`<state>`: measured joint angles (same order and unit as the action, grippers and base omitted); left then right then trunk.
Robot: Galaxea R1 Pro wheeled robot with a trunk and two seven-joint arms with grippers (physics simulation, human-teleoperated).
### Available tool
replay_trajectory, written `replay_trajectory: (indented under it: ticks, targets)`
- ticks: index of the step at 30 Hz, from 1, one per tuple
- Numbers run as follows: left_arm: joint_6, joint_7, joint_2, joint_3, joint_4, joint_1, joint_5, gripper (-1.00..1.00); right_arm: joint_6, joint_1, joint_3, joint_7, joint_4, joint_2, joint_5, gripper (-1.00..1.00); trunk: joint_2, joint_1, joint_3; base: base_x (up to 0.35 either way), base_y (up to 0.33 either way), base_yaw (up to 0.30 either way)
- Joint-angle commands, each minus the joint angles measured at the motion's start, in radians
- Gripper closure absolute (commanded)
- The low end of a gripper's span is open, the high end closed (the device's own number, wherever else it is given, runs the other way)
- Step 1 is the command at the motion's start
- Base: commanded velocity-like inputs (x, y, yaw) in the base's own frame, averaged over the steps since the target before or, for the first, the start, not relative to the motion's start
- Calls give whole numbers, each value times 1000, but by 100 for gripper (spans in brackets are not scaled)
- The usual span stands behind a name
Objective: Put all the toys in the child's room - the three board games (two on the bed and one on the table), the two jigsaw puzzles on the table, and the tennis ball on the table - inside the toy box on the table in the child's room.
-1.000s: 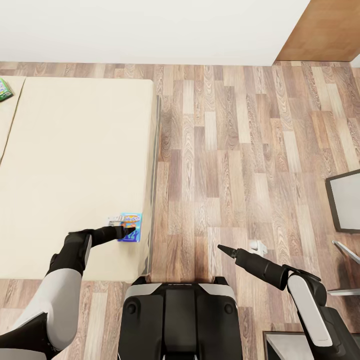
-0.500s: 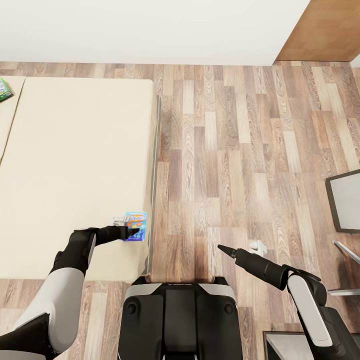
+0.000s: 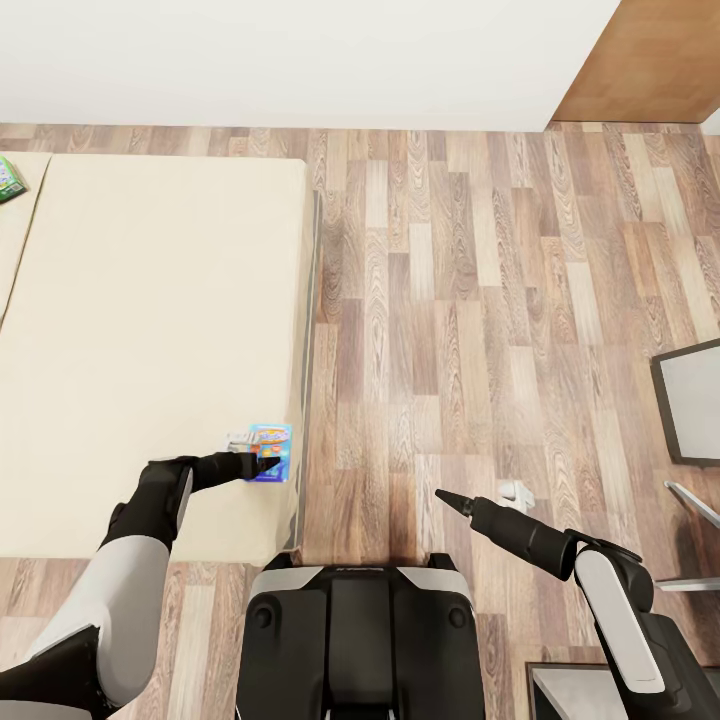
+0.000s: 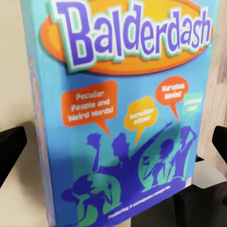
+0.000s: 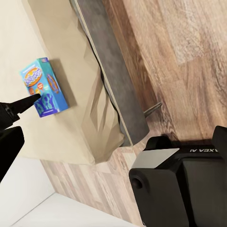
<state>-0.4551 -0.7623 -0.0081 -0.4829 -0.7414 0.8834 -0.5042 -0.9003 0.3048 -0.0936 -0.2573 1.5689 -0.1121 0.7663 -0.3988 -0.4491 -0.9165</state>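
A blue board game (image 3: pixel 270 448) lies on the cream bed (image 3: pixel 150 330) near its right edge. My left gripper (image 3: pixel 262 465) is at this box, open, with one finger (image 4: pixel 10 153) on each side of the printed lid (image 4: pixel 123 109). The right wrist view also shows the box (image 5: pixel 41 87) on the mattress. A second, green-white board game (image 3: pixel 8 178) lies at the bed's far left. My right gripper (image 3: pixel 441 495) hovers over the wood floor, open and holding nothing, its finger (image 5: pixel 8 146) dark at the frame edge. The toy box, jigsaw puzzles and tennis ball are out of view.
The bed's grey frame (image 3: pixel 312 330) borders open plank floor (image 3: pixel 480 300). A grey-topped piece of furniture (image 3: pixel 692 400) stands at the right, another grey surface (image 3: pixel 590 695) sits below it. A small white object (image 3: pixel 515 492) lies on the floor. My base (image 3: pixel 355 640) stands by the bed corner.
My left gripper and the blue board game shifted slightly right, toward the bed's edge, then held still. The right arm has not moved.
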Motion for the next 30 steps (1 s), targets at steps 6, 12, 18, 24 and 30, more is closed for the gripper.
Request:
replay_trajectory:
  ticks: [6, 12, 18, 24, 30]
  targets:
    - [-13, -6, -1, -3, 8, 0, -7, -100, -5, 0, -2, -8, 0, 0, -7, -100, -1, -1, -1, 0, 0, 0]
    - [-13, -5, 7, -5, 8, 0, -7, -100, -5, 0, -2, -8, 0, 0, -7, -100, -1, -1, -1, 0, 0, 0]
    - [-15, 5, 12, -9, 8, 0, -8, -100, -5, 0, -2, -8, 0, 0, -7, -100, -1, -1, -1, 0, 0, 0]
    - [-14, 10, 15, -10, 8, 0, -8, -100, -5, 0, -2, -8, 0, 0, -7, -100, -1, -1, -1, 0, 0, 0]
    - [-14, 11, 16, -10, 8, 0, -8, -100, -5, 0, -2, -8, 0, 0, -7, -100, -1, -1, -1, 0, 0, 0]
